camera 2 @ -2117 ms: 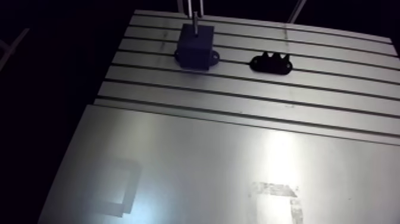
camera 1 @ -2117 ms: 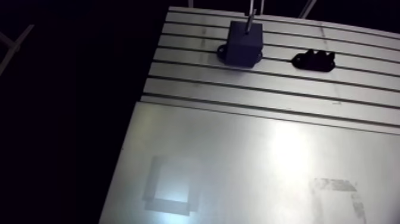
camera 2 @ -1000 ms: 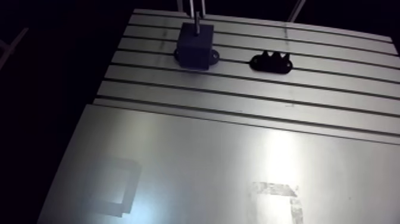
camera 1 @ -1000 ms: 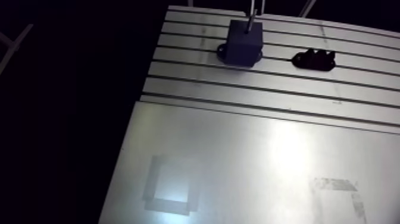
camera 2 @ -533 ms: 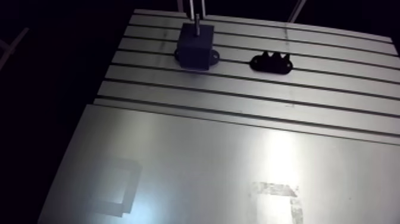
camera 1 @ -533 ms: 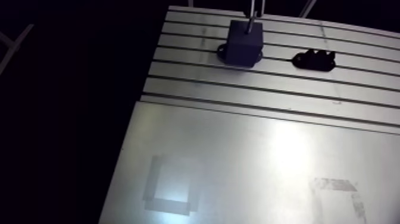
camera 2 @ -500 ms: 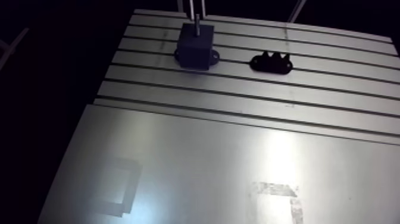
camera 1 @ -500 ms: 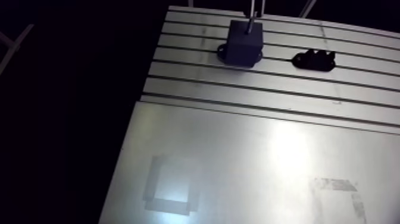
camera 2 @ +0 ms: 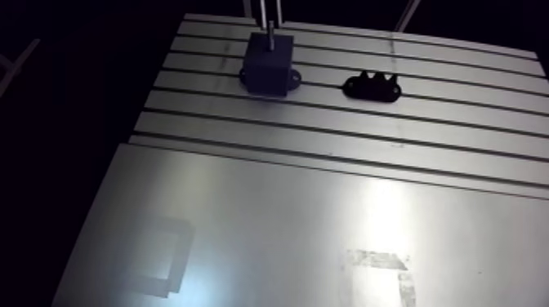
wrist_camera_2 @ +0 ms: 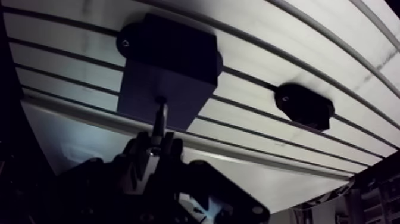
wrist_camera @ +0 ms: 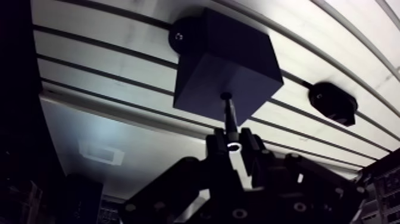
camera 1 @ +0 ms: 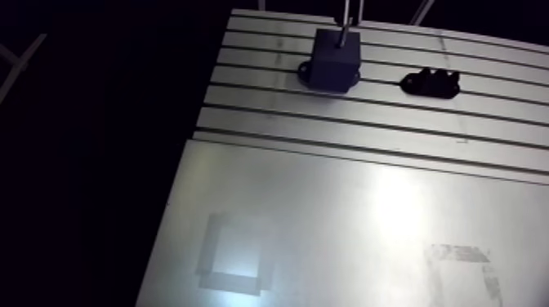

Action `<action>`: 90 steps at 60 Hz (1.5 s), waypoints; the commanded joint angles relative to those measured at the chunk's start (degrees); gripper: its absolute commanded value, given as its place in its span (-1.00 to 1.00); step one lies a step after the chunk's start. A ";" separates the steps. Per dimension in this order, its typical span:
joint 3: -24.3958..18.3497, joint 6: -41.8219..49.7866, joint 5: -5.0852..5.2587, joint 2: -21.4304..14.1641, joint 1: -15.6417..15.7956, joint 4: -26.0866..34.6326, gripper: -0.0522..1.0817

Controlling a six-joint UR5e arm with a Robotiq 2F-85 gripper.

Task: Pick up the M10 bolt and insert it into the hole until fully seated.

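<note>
A slim grey metal M10 bolt (wrist_camera: 229, 116) is being pinched at its head end by the black two-fingered Robotiq gripper (wrist_camera: 234, 145), whose fingers (wrist_camera: 253, 152) are being pressed against it from either side. The bolt is being held upright over a dark cuboid block (wrist_camera: 208, 65). Its tip is being shown in the wrist view right at the small round hole (wrist_camera: 226, 95) in the block's top face. Most of the shank is being left bare between that hole and the gripper, so the bolt is not yet fully seated. How far the tip is reaching into the hole cannot be told.

The block is being carried on the ribbed stretch of the slotted aluminium table (camera 1: 270, 106), near the table's far edge in the arm view. A rounded black mounting ear (wrist_camera: 180, 37) with a screw head in it is being seen at the block's foot, lying flat on the table.

A small black holder with a scalloped upper edge (camera 1: 430, 82) is being shown on the same ribbed stretch, to one side of the block and apart from it. The nearer part of the table is being covered by a smooth, shiny metal sheet (camera 1: 343, 212). A pale taped square outline (camera 1: 233, 255) and a second, patchier pale mark (camera 1: 461, 260) are being seen on that sheet, well apart from each other.
</note>
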 commanded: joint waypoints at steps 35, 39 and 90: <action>-0.07 0.00 0.32 -0.01 0.02 -0.12 0.99; -0.07 0.00 0.25 -0.01 0.18 -0.12 0.99; -0.24 0.08 0.07 0.17 0.28 -0.21 0.99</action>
